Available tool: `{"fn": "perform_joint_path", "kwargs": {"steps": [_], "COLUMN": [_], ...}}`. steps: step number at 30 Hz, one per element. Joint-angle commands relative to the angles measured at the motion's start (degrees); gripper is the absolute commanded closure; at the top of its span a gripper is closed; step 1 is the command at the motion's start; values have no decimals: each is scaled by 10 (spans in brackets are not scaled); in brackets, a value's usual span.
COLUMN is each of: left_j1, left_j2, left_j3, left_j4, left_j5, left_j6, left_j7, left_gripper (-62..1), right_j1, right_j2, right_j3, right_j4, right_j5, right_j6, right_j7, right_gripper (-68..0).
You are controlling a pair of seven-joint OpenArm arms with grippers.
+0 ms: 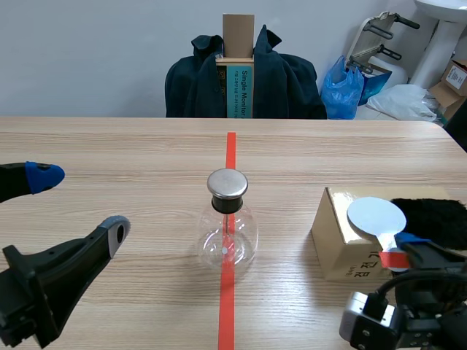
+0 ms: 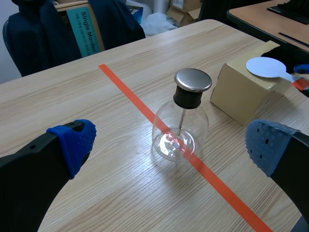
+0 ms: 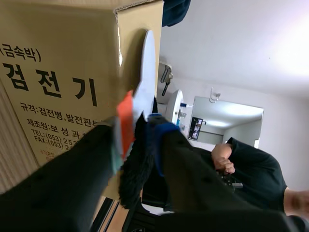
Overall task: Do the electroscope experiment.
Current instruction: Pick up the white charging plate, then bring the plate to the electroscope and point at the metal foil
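Item 1: electroscope, centre frame, on the desk. Item 2: disc wand, lower right, atop the box, handle clamped by right pincer; left pincer gapes. We should lift it straight, steadily.

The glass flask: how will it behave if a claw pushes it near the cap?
The glass flask looks thin-walled, so probably fragile and light. Its belly is round and the metal cap sits high, so a high push may tip or roll it.
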Motion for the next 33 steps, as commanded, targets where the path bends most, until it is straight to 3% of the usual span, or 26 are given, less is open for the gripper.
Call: {"fn": "perform_joint_path", "kwargs": {"steps": [1,6,18,21,22,25,29,33], "left_j1": [4,4,4,4,2,-19,-72,-129], "left_j2": [-1,-1,-2,-4,-8,-28,-65,-96], "left_j3": [-5,-5,-5,-5,-5,-5,-5,2], "left_j4": [11,11,11,10,9,-2,-35,-95], "left_j5": [-4,-4,-4,3,6,5,0,-6], "left_j6": [-1,-1,-3,-3,-3,-6,-35,-99], "left_j7": [-8,-8,-8,0,6,44,84,64], "left_gripper": [-623,-623,-623,-623,-573,-317,-17,-21], "right_j1": [0,0,-10,-15,-19,-19,-19,-19], "right_j2": [9,10,10,10,10,10,10,9], "right_j3": [5,6,67,88,95,115,143,163], "right_j4": [12,12,17,34,42,69,114,171], "right_j5": [0,0,1,21,29,56,81,109], "right_j6": [-6,-12,-167,-167,-167,-167,-167,-167], "right_j7": [-2,-2,48,64,67,80,84,91], "right_gripper": [-12,-8,-8,-8,-8,-8,-8,-8]}}
